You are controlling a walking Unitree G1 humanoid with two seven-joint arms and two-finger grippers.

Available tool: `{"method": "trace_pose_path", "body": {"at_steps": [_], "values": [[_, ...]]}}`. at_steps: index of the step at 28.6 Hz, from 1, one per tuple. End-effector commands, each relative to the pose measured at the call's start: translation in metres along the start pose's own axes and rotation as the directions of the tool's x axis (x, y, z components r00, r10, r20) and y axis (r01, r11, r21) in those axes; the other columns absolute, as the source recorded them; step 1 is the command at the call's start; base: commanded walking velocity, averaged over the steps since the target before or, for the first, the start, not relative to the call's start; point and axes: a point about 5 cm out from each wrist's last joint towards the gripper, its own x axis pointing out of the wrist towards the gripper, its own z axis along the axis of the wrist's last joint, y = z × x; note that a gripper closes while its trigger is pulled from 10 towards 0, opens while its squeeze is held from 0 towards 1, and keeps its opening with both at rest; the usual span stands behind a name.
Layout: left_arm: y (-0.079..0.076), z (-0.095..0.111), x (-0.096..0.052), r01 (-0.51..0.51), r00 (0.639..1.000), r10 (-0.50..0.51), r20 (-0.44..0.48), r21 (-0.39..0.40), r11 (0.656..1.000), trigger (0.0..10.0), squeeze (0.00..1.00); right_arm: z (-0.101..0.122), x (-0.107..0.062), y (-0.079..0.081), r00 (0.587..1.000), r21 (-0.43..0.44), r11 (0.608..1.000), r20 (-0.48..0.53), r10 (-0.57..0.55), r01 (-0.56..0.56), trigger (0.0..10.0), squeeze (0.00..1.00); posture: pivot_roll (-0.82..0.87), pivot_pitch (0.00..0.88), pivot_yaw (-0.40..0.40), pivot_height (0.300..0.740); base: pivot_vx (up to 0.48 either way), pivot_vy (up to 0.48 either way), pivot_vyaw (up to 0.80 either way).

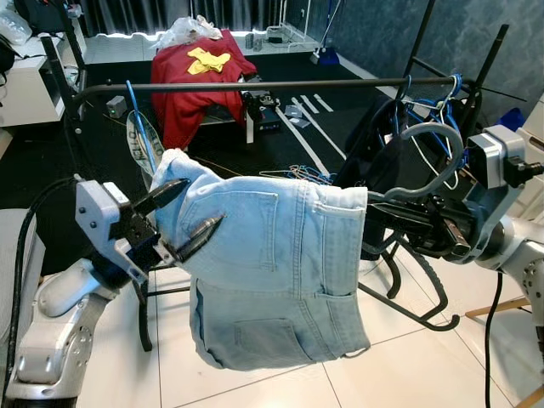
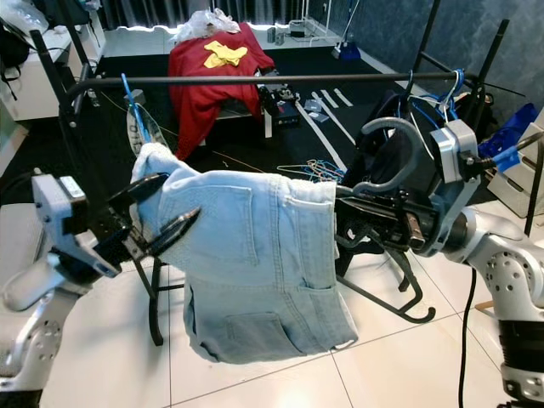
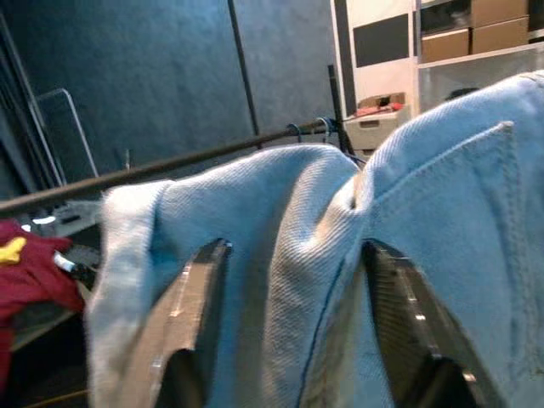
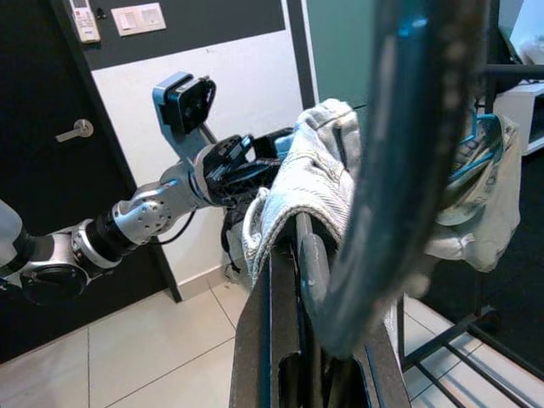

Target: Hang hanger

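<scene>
Below the black rail (image 1: 255,85) of the clothes rack, a grey hanger (image 1: 429,161) carries light-blue denim shorts (image 1: 272,263) hanging sideways with one end of it inside the waist, held out in mid-air between both arms, short of the rail. Right gripper (image 1: 399,223) is clamped on the hanger at the neck, fingers closed around it just under the hook, which curls up beside the wrist. Left gripper (image 1: 191,217) sits at the far end of the shorts, fingers spread with denim bunched between them; pads (image 3: 191,297) look to be against the cloth but not pinching hard. Shorts look soft, floppy, fairly heavy for the hanger, so weight likely drags down and could slide along the hanger if it tilts. Hanger itself looks stiff, smooth, probably slippery. Best hold is the neck, as now, keeping the hook free to go over the rail. Other hangers (image 1: 446,93) and dark clothes (image 1: 378,144) crowd the rail's right end.
</scene>
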Motion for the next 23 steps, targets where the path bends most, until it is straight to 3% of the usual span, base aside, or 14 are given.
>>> {"method": "trace_pose_path", "body": {"at_steps": [1, 23], "values": [[0.0040, 0.0003, -0.0003, -0.031, 0.999, 0.031, 0.011, 0.017, 0.999, 0.0, 0.00, 0.0072, 0.0004, 0.0024, 1.000, -0.034, 0.999, 0.022, 0.020, -0.019, 0.0, 0.00, -0.19, 0.070, -0.051, 0.740, 0.000, 0.000, 0.00], [0.0102, 0.0090, -0.0011, -0.066, 0.993, 0.066, 0.094, -0.004, 0.998, 0.0, 0.00, -0.0010, -0.0001, 0.0049, 0.999, -0.012, 0.999, -0.002, 0.033, -0.033, 0.0, 0.00, -0.19, 0.057, -0.054, 0.740, 0.000, 0.000, 0.00]]}}
